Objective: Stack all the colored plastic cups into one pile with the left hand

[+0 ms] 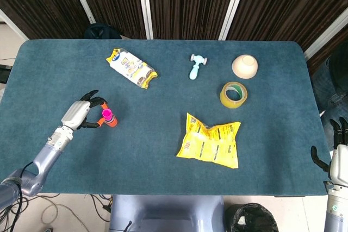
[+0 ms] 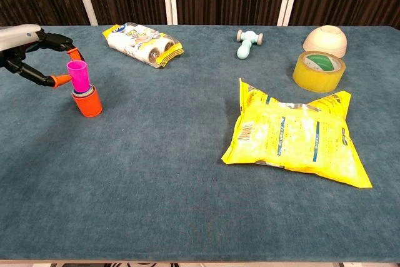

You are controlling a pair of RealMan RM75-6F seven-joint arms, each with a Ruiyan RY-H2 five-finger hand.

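A pink cup (image 2: 78,74) sits part way down in a teal cup nested in an orange cup (image 2: 88,104), which stands upright on the blue table (image 2: 156,173) at the left. My left hand (image 2: 28,48) is just left of the stack, with its orange-tipped fingertips (image 2: 63,80) pinching the pink cup (image 1: 107,114) near the rim. In the head view the left hand (image 1: 81,113) reaches in from the lower left. My right hand (image 1: 337,155) hangs off the table's right edge, fingers apart, holding nothing.
A snack pack (image 2: 144,43) lies behind the stack. A light blue toy hammer (image 2: 248,42), a beige bowl (image 2: 325,39) and a roll of yellow tape (image 2: 319,70) sit at the back right. A yellow bag (image 2: 294,134) lies mid-right.
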